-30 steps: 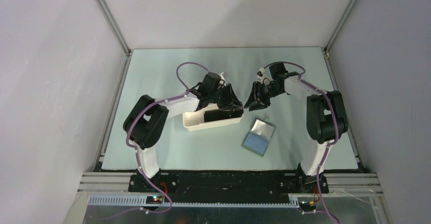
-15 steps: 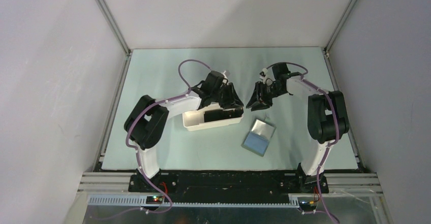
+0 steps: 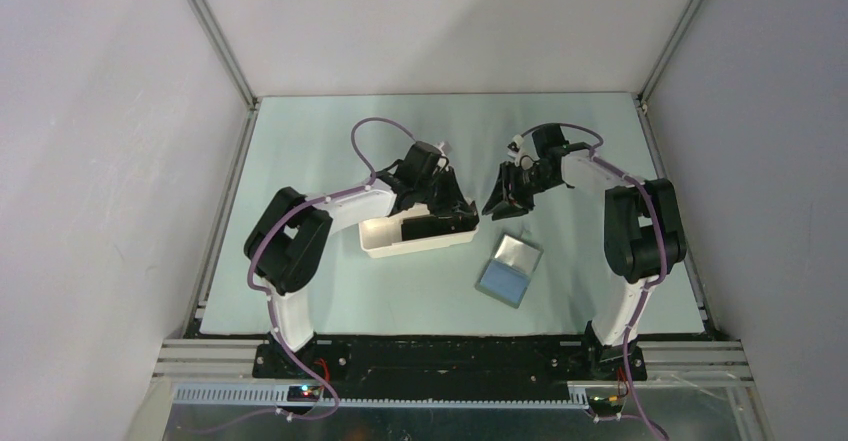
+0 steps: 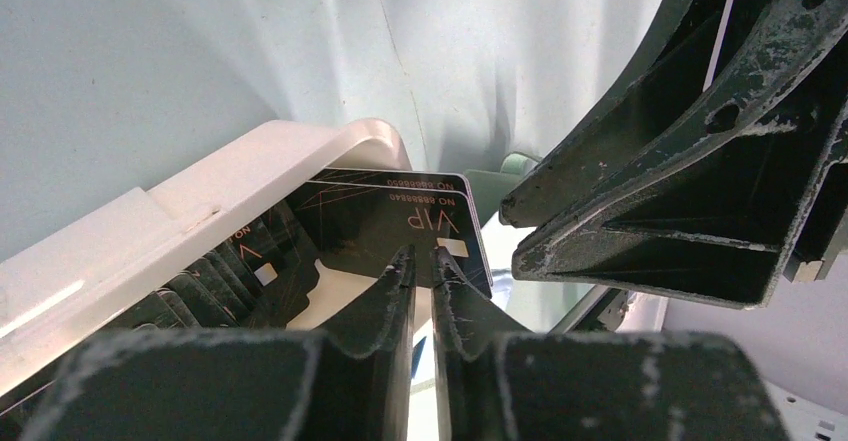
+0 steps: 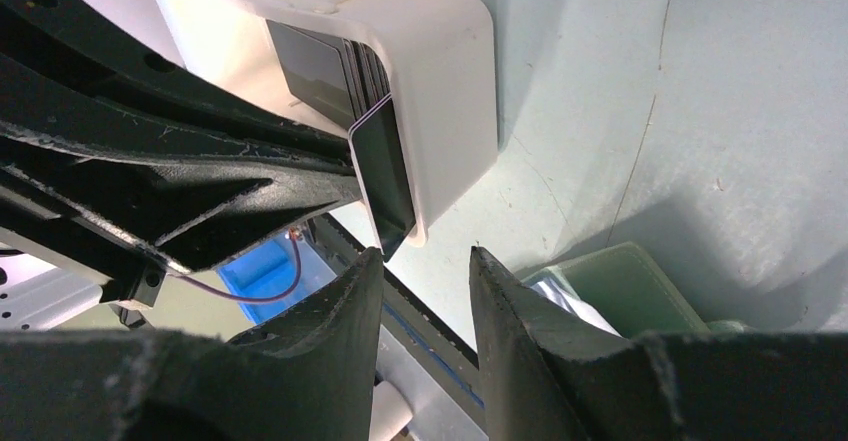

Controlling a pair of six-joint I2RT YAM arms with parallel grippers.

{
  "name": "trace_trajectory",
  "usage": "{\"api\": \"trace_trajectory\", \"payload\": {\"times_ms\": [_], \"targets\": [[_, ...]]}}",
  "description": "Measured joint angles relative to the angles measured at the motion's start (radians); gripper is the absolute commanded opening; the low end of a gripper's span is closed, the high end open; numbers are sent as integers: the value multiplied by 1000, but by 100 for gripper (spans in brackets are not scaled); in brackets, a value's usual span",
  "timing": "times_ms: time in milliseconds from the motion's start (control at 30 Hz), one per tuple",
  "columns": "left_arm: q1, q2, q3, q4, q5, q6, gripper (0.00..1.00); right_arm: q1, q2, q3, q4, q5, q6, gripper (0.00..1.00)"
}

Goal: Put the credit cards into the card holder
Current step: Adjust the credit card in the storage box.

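Observation:
Several black credit cards (image 4: 235, 261) stand in a white tray (image 3: 385, 244). My left gripper (image 3: 458, 204) (image 4: 422, 254) is at the tray's right end, its jaws closed to a thin slit in front of one black credit card (image 4: 385, 216). In the right wrist view that card (image 5: 385, 176) tilts out over the tray's end wall (image 5: 450, 81). My right gripper (image 3: 498, 201) (image 5: 422, 254) hangs open and empty just right of the tray, facing the tilted card. The card holder (image 3: 510, 269) (image 5: 625, 286) lies open on the mat below it, blue-grey inside up.
The pale green mat (image 3: 330, 141) is boxed in by grey walls with metal rails along its sides. The two grippers are close together over the tray's right end. The black base rail (image 3: 450, 356) runs along the near edge.
My left jaws have closed from partly open in front of a card at the tray's right end. My right gripper has shifted slightly and kept its opening.

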State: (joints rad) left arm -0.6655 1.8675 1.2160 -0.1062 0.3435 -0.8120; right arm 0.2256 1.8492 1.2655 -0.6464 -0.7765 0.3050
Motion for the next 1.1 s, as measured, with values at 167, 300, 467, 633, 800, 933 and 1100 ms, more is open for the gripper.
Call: {"api": "trace_trajectory", "payload": {"times_ms": [167, 300, 467, 633, 800, 933, 1100], "targets": [[0, 0, 0, -9, 1, 4, 44, 3, 0, 0, 0, 0, 0, 42], [0, 0, 0, -10, 0, 10, 50, 3, 0, 0, 0, 0, 0, 42], [0, 0, 2, -13, 0, 10, 48, -1, 0, -1, 0, 0, 0, 42], [-5, 0, 16, -16, 0, 9, 48, -4, 0, -1, 0, 0, -1, 42], [-16, 0, 27, -15, 0, 10, 42, -5, 0, -2, 0, 0, -3, 42], [-17, 0, 27, -16, -1, 11, 27, -5, 0, -4, 0, 0, -3, 42], [-18, 0, 27, -17, -8, 18, 8, -5, 0, -6, 0, 0, -3, 42]]}}
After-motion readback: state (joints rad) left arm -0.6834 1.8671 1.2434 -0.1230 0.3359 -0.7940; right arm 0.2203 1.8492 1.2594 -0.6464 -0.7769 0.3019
